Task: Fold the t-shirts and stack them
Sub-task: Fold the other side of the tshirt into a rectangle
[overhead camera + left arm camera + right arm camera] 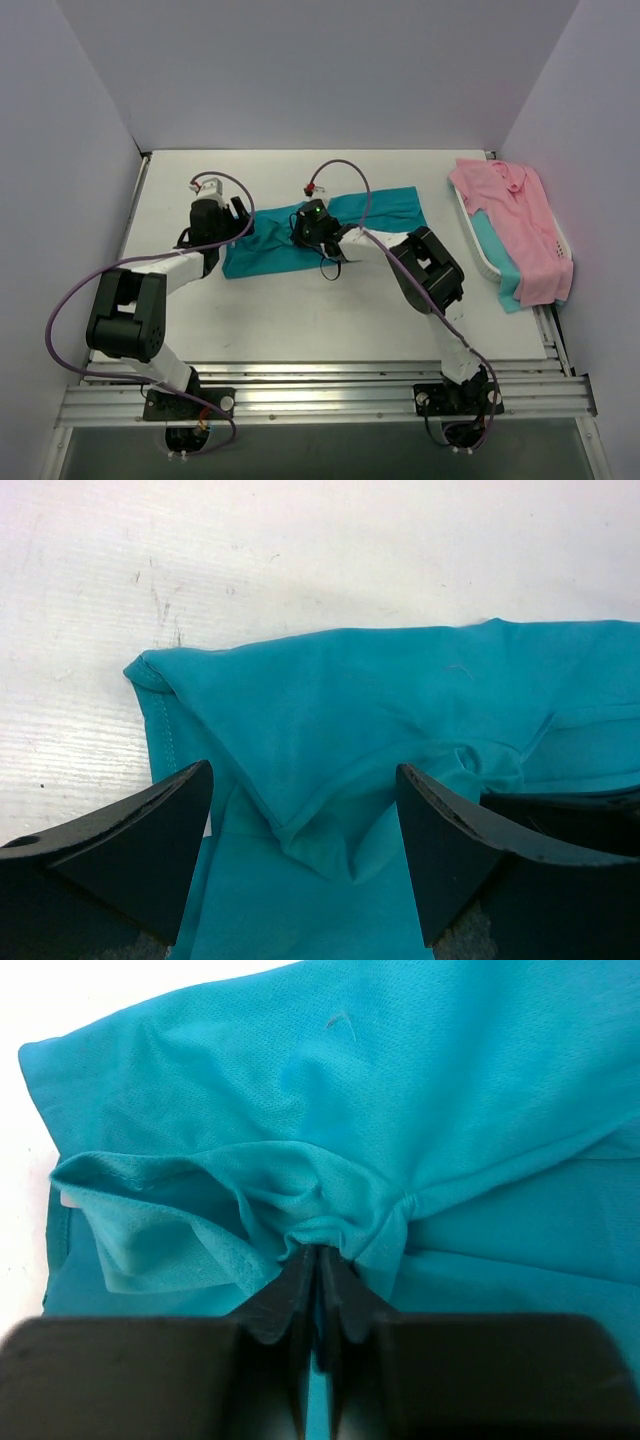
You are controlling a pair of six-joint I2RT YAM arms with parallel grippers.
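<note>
A teal t-shirt (345, 225) lies spread across the middle of the white table. My left gripper (240, 222) is open at its left end, its fingers straddling a folded corner of the teal fabric (330, 740) without closing on it. My right gripper (312, 228) is shut on a bunched fold of the same shirt (320, 1230) near its middle. A light pink collared shirt (520, 225) and another teal shirt (495, 250) lie draped over a basket at the right.
A white basket (470, 235) stands at the table's right edge. Grey walls close in on the left, back and right. Purple cables loop over both arms. A metal rail runs along the near edge.
</note>
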